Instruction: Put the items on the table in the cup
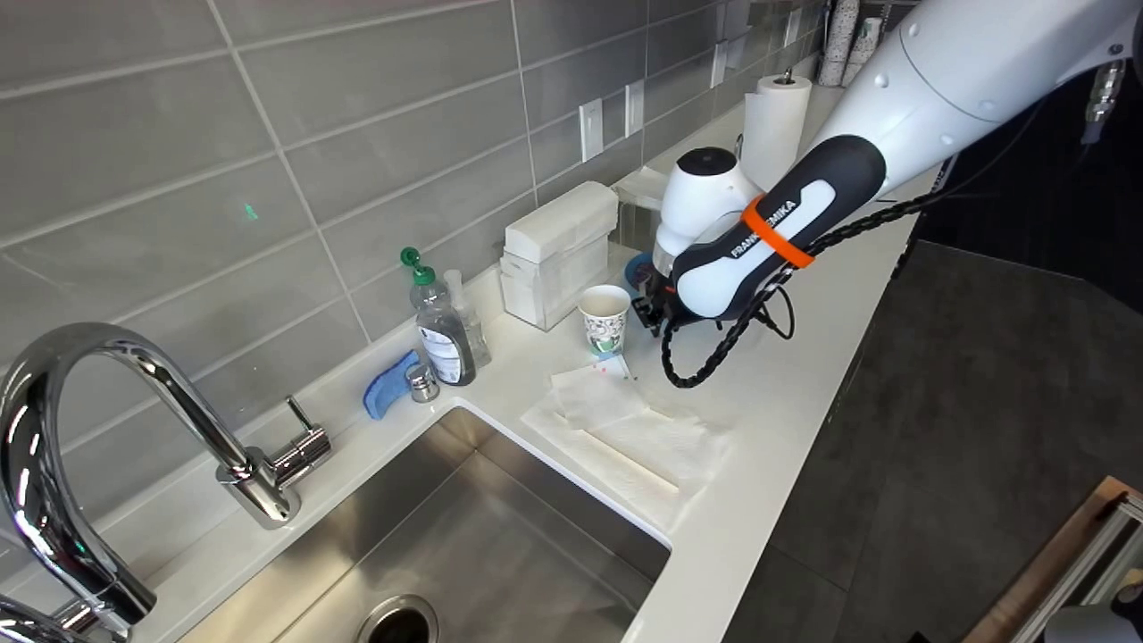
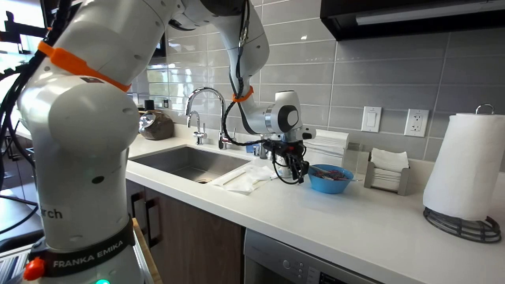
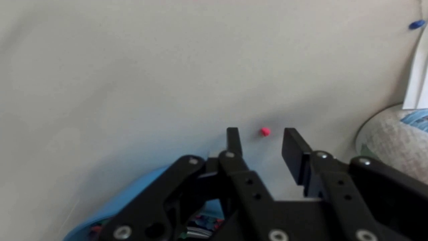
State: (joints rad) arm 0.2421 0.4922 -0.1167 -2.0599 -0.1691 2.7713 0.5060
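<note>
Step in hand: you look to be at the pick, with the red piece as the target and the drop into the cup not yet done.
Red piece: on the tabletop, between the blue bowl and the cup.
Claw: its fingers stand apart, the red piece showing in the gap between the tips and touching neither in the wrist view; you hold nothing.
Fingertip height: you cannot tell from here whether the tips are down at the tabletop.
Cup: upright, mouth up, near the claw in an exterior view.
Blue bowl: just beside the claw, partly hidden behind it in the wrist view.
Blue piece: by the white paper, likely another item for you.
Next move: settle the tips low around the red piece, centre it, then bring them together gently; so small a thing could slip out. After that, lift above the cup's rim, swing over its mouth and let go.
</note>
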